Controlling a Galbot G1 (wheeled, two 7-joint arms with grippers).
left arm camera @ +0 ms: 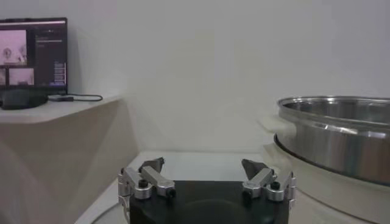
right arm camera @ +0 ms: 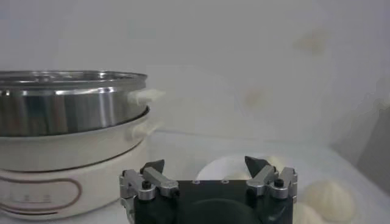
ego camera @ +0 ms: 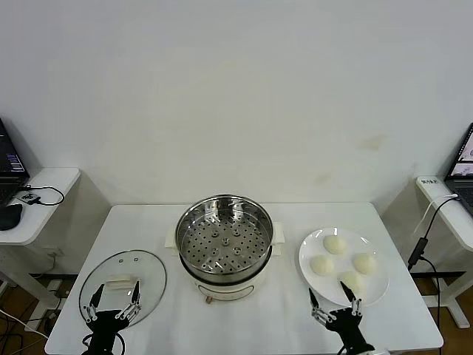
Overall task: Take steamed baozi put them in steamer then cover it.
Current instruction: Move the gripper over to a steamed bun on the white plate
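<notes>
Right gripper [ego camera: 335, 305] spread wide, empty, at table's front edge. Just beyond: four cream-white round baozi [ego camera: 353, 280] on flat white plate [ego camera: 307, 251]. Nearer arm: right. Left gripper [ego camera: 112, 302] agape over clear glass lid [ego camera: 148, 268]. Centre: shiny steel steamer [ego camera: 224, 235], uncovered.

The white bench [ego camera: 244, 310] is viewed from above by the head camera, tilted forward and down toward the pale back wall [ego camera: 236, 89]. The left wrist view is taken low, near bench level, close beside the round shiny stainless-steel steamer on its white base [left arm camera: 341, 137], past open jaws toward the wall. The right wrist view is likewise set low, the same steamer [right arm camera: 67, 103] being seen close from its opposite side. The steamer [ego camera: 224, 240] is shared by all three views
</notes>
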